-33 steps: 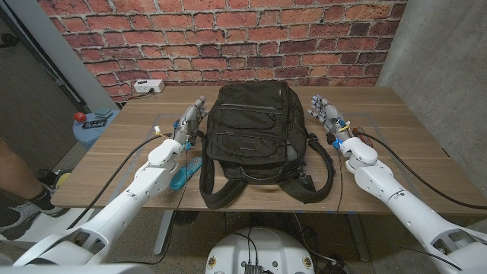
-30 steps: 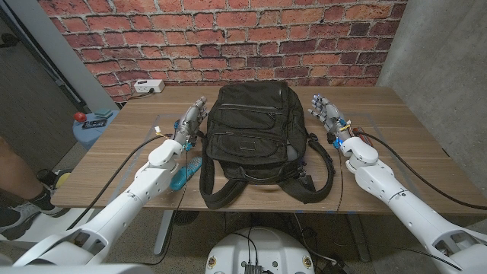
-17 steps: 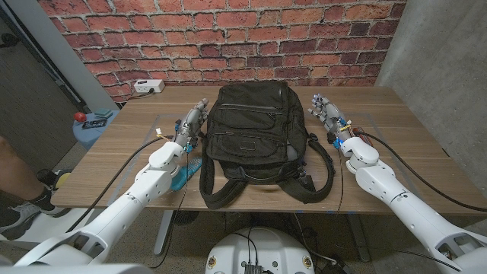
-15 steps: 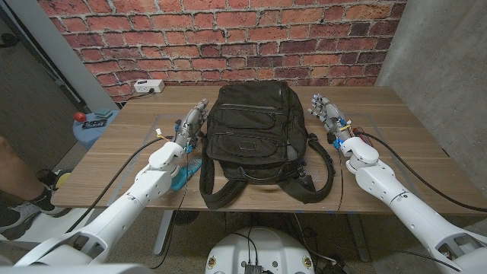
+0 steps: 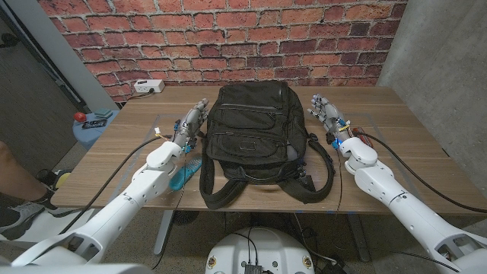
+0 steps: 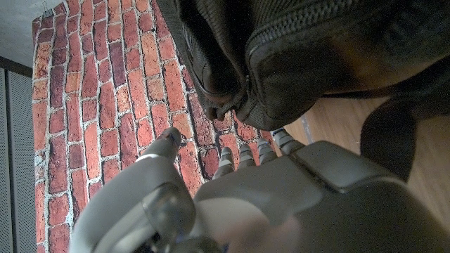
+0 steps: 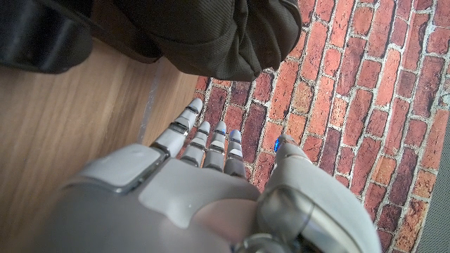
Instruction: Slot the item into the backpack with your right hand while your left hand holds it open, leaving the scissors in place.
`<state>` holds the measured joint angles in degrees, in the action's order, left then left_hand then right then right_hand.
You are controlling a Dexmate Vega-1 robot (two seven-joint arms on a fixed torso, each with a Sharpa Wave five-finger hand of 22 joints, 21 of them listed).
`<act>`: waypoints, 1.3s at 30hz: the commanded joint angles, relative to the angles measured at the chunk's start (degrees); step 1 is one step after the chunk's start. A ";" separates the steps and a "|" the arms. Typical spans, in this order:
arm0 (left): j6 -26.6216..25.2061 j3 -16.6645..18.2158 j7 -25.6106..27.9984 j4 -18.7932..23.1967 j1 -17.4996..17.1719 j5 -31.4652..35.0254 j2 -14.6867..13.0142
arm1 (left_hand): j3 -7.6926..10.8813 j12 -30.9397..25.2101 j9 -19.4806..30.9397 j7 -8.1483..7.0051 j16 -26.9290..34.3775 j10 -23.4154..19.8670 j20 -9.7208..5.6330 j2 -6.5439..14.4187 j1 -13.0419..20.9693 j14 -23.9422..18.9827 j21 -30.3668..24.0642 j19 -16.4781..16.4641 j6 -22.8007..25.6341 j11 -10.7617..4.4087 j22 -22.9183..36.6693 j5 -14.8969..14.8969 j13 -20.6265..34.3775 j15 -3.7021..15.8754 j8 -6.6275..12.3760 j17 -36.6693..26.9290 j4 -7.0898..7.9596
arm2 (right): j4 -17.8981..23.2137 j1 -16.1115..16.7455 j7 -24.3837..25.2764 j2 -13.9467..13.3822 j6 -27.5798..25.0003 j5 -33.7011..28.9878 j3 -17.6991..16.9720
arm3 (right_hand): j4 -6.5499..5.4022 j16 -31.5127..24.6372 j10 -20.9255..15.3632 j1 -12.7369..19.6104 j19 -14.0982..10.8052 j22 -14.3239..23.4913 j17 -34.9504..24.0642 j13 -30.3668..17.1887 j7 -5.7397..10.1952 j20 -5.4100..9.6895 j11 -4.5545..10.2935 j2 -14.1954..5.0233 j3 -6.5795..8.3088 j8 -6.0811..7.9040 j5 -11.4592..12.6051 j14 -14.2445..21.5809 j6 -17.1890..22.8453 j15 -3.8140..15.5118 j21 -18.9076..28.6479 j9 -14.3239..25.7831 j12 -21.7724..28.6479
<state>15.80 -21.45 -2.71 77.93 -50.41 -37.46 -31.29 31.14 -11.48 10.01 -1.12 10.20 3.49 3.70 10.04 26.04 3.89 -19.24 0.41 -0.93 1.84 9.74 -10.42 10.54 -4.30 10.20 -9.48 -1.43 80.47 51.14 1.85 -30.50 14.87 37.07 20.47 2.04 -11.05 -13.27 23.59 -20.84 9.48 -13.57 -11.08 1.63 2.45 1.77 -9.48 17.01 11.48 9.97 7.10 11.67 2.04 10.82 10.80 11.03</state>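
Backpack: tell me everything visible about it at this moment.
The backpack is black, of woven fabric, lying flat at the middle of the wooden table with its front up and top toward the brick wall. Zippered front pockets look closed; its straps trail to the near table edge. The left hand stands close beside one side and the right hand beside the other; contact cannot be told.

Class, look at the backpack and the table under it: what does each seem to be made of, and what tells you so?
Backpack: black woven fabric, probably nylon, matte; it sags and creases, with stitched seams and zips visible. Table: wood or wood-look laminate, smooth with low sheen; brown grain lines run along its top, though the core cannot be told.
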 commanded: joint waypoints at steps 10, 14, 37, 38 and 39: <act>-1.75 1.55 3.68 5.96 -3.33 2.12 -3.99 | 0.28 -0.22 0.10 0.31 -0.03 0.57 0.83 0.04 0.82 0.22 0.48 0.00 -0.43 0.30 0.11 -0.36 0.11 -0.72 0.26 -0.08 -0.83 | -0.48 -0.71 0.12 0.57 0.16 -0.59 0.53 | 0.08 -0.56 -0.27 0.38 -0.52 0.32 0.08 -0.31 0.17 2.76 -0.02 -0.03 0.72 0.17 0.19 0.48 0.43 2.25 0.39 0.32 0.35; -1.89 2.25 4.97 7.72 -4.68 2.29 -4.76 | 0.29 -0.20 0.10 0.20 -0.11 0.59 0.99 0.02 0.85 0.46 0.60 0.01 -0.53 0.37 0.11 -0.38 0.11 -0.95 0.21 -0.09 -0.94 | -1.24 -1.24 -0.54 0.72 0.42 -0.50 0.60 | 0.10 -0.60 -0.33 0.36 -0.53 0.32 0.11 -0.31 0.16 2.78 -0.04 -0.04 0.74 0.15 0.19 0.50 0.41 2.28 0.39 0.32 0.38; -4.92 2.97 9.26 18.44 -9.47 9.63 -11.56 | 0.41 -0.06 0.11 0.41 -0.09 0.90 1.47 -0.09 1.14 0.60 1.22 -0.10 -0.38 0.27 0.14 -0.51 0.11 -0.75 0.26 -0.10 -1.65 | 0.24 0.91 -1.01 -0.87 1.22 0.82 -1.12 | 0.23 -0.75 -0.29 0.33 -0.62 0.33 0.25 -0.33 0.16 2.81 -0.03 -0.04 0.84 0.10 0.17 0.52 0.41 2.40 0.39 0.32 0.37; -5.04 2.96 9.30 18.87 -9.64 10.29 -12.10 | 0.39 -0.06 0.11 0.39 -0.09 0.89 1.47 -0.11 1.14 0.61 1.24 -0.12 -0.41 0.30 0.14 -0.50 0.11 -0.74 0.25 -0.10 -1.68 | 0.38 1.01 -0.98 -0.93 1.26 0.87 -1.20 | 0.23 -0.76 -0.29 0.33 -0.62 0.33 0.25 -0.33 0.16 2.82 0.01 -0.05 0.85 0.09 0.17 0.52 0.41 2.42 0.39 0.32 0.37; -4.92 2.98 9.46 19.19 -9.84 11.00 -12.50 | 0.38 -0.06 0.11 0.40 -0.09 0.89 1.46 -0.13 1.14 0.62 1.25 -0.12 -0.44 0.27 0.14 -0.50 0.11 -0.72 0.23 -0.10 -1.69 | 0.51 1.11 -0.97 -0.99 1.34 0.89 -1.27 | 0.26 -0.77 -0.28 0.35 -0.63 0.33 0.27 -0.33 0.16 2.81 0.06 -0.03 0.85 0.10 0.18 0.54 0.42 2.43 0.39 0.32 0.37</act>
<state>12.06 -18.77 5.60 92.51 -58.24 -30.53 -40.11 31.25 -11.48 9.99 -0.91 10.20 4.01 4.62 10.11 26.55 4.41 -18.19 0.10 -1.15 1.95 9.75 -10.41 10.53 -4.82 10.20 -9.47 -2.82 79.70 50.79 0.69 -30.73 15.67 37.32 20.18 2.13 -11.50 -13.27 23.59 -20.84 9.46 -13.31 -11.34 1.63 2.45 1.77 -9.48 17.40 11.48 9.96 7.10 11.67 2.04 10.82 10.79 11.03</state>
